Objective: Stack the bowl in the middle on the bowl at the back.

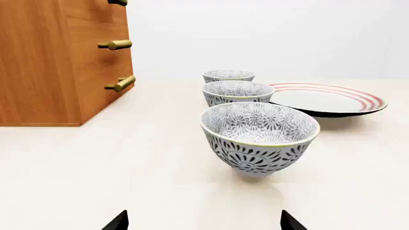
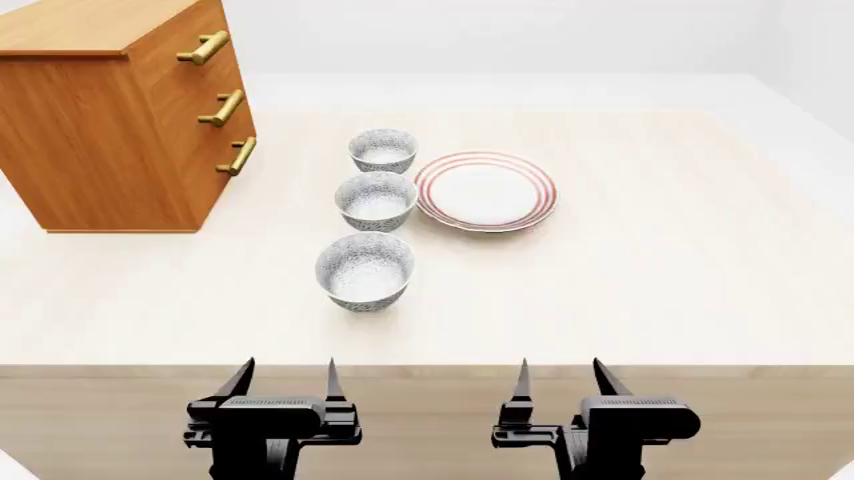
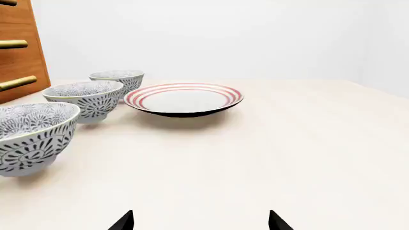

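Observation:
Three grey-speckled white bowls stand in a row running away from me. The bowl in the middle (image 2: 376, 200) (image 1: 237, 92) (image 3: 86, 99) sits between the front bowl (image 2: 364, 270) (image 1: 259, 136) (image 3: 28, 136) and the bowl at the back (image 2: 383, 150) (image 1: 228, 76) (image 3: 118, 79). All stand upright and apart. My left gripper (image 2: 286, 378) (image 1: 203, 223) hangs open at the table's near edge, in front of the row. My right gripper (image 2: 561, 376) (image 3: 200, 221) is open too, further right. Neither holds anything.
A white plate with red rings (image 2: 485, 190) (image 1: 326, 98) (image 3: 183, 98) lies just right of the middle and back bowls. A wooden drawer chest with brass handles (image 2: 120, 120) (image 1: 61, 62) stands at the back left. The table's front edge (image 2: 427, 366) runs just ahead of both grippers.

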